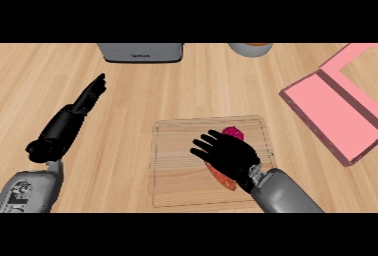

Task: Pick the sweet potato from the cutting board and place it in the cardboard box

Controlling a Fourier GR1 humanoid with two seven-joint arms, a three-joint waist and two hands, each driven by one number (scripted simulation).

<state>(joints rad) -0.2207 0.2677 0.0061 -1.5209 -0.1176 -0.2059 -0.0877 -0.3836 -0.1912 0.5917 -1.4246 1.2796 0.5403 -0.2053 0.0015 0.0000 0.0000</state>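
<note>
Progress so far is slight, as I read it: the sweet potato (233,133) is on the cutting board (177,170), not yet lifted and nowhere near the box. I can see a separate purplish thing poking out above my right hand (229,159) and the potato's orange end showing below the palm, near the wrist, so the hand lies over the rest of it. The fingers are spread and only slightly bent, splayed toward the upper left; I see no curl round the vegetable, so I'd call the hand open and hovering or resting on top, though I can't tell whether the palm is touching it.

My left hand (90,95) is well off to the left over the bare desk (177,85), fingers straight and pressed together, pointing away from me, holding nothing. It plays no part at present.

The box (336,117) shows as pink here, with its lid open, sitting at the right edge of the desk, well apart from the board. Its inside looks free to receive the potato.

What's left, in my judgement, is nearly all of it: close the fingers round the potato, lift it, carry it right and up across the desk, and release it inside the box. A grey appliance (140,52) and a bowl (251,48) at the far edge are out of that path.
</note>
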